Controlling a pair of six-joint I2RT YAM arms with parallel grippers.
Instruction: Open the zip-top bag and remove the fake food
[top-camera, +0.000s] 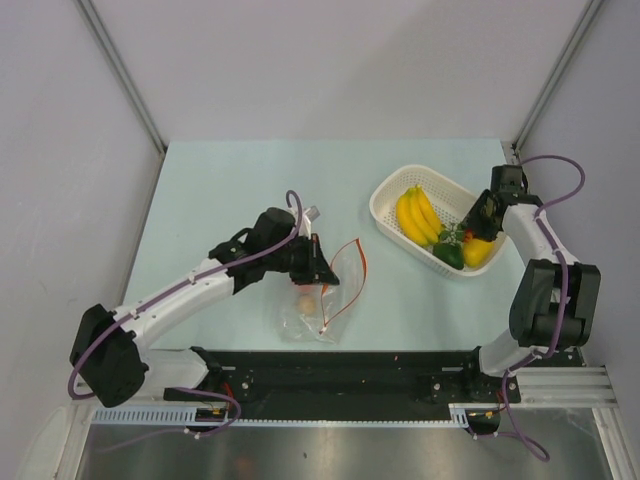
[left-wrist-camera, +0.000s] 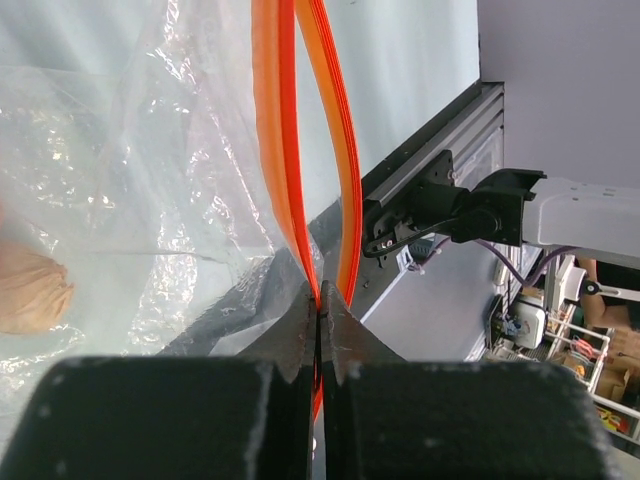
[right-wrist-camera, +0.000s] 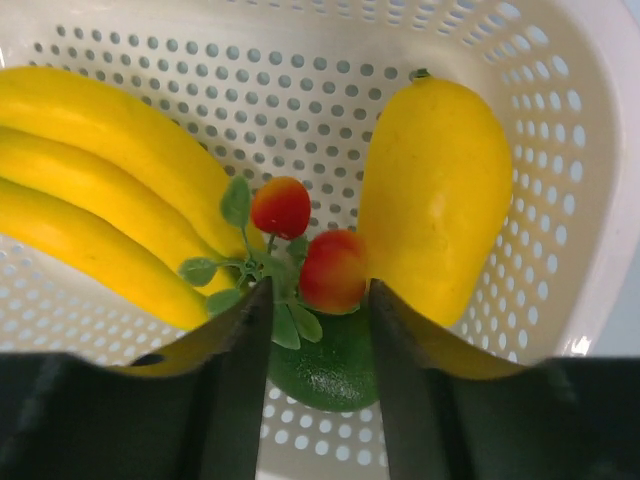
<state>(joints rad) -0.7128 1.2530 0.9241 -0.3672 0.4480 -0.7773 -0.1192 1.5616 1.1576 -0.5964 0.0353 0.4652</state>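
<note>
Broadly, table (top-camera: 220, 190): carries everything; poses no hazard of its own.
Basket (top-camera: 388, 186): sits upper right in the top view, well apart from the bag; holds most of the fake food.
Zip-top bag (top-camera: 315, 318): lies lower centre of the top view, mouth gaping; light and crinkly, so likely to ride up or drag if the strip is pulled.
Banana bunch (right-wrist-camera: 100, 180): fills the left of the right wrist view, inside the basket.
Yellow fruit (right-wrist-camera: 440, 200): right of that frame, just beside one finger; could get nudged on the way out.
Green vegetable (right-wrist-camera: 325, 375): low centre, beneath the fingers.
Red piece (right-wrist-camera: 333, 270): between the fingers, contact impossible to tell; may snag and come up with them.
Tan piece (top-camera: 304, 300): one of two foods seen inside the bag; could stay trapped if the mouth collapses.
Zip strip (left-wrist-camera: 275, 120): thin; may slip from the pinch and let the mouth fall shut.
Left gripper (left-wrist-camera: 318, 310): fingers together, clamped on the zip strip.
Right gripper (right-wrist-camera: 318, 292): fingers apart, apparently holding nothing, low in the basket.
Top view only: whole layout, bag against basket.
Left wrist only: the pinch itself, too small to read from above.
Right wrist only: red piece in detail.
</note>
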